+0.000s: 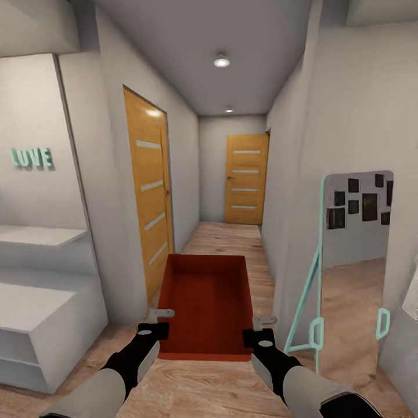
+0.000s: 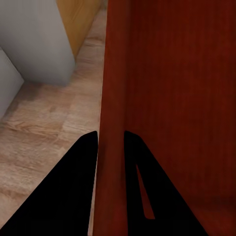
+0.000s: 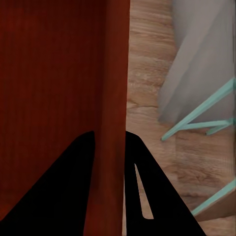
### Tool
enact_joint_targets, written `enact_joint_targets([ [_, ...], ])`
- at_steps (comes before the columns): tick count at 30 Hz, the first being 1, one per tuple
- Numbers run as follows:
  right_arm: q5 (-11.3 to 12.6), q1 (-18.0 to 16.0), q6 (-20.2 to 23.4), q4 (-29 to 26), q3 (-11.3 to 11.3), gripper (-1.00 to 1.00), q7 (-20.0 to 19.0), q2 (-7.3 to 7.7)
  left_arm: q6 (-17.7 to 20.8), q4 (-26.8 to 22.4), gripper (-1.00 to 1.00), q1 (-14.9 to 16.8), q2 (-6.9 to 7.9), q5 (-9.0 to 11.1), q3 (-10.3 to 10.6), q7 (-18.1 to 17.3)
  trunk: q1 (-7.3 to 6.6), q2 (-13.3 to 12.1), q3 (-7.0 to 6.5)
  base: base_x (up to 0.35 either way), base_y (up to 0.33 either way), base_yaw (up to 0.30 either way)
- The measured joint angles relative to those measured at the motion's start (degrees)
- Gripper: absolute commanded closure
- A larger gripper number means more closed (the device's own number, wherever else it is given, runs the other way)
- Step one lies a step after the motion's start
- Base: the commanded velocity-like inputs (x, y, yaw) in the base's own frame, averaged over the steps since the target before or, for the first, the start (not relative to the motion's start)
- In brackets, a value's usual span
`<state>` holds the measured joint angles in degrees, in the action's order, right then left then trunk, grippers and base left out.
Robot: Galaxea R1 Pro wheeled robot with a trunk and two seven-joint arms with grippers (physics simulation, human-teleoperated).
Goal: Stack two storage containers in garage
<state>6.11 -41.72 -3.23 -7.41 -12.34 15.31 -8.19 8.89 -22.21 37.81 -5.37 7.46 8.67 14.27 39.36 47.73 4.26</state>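
The container [image 1: 208, 302] is showing smooth orange-red walls with a matt, plastic-like look; in the wrist views its wall [image 2: 167, 98] is carrying a faint vertical streaking. The floor [image 1: 232, 238] is looking like light wood planks with visible grain and a soft sheen. The two doors, one at centre left [image 1: 148, 197] and one at the centre [image 1: 246, 179], are showing orange-brown wood with pale strips. The walls [image 1: 354, 104] are looking plain, matt and white-grey. The shelf unit [image 1: 40, 302] at lower left is appearing smooth and matt grey. The mirror [image 1: 355, 255] at the right is reflecting glossily inside a smooth mint frame. The gripper fingers [image 2: 64, 196] are looking matt black.
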Motion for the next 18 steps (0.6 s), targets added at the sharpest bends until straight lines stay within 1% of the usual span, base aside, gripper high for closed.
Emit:
enact_joint_targets([
  [7,0.0,0.0,0.0,0.0,0.0,1.0,0.1,-0.04,0.0,0.0,1.0,0.0,0.03,-0.1,-0.1,-0.1,0.0,0.0,0.0,0.299,0.222,-0.269],
  [11,0.0,0.0,-0.1,0.0,0.0,1.0,0.1,-0.05,0.0,-0.1,1.0,0.0,0.04,-0.1,0.0,-0.1,0.0,0.0,0.0,0.299,0.222,-0.074],
  [18,0.1,0.0,-0.2,0.0,0.0,1.0,0.1,-0.07,0.0,-0.1,1.0,0.0,0.07,-0.1,0.0,-0.1,0.0,0.0,0.0,0.299,0.222,-0.012],
])
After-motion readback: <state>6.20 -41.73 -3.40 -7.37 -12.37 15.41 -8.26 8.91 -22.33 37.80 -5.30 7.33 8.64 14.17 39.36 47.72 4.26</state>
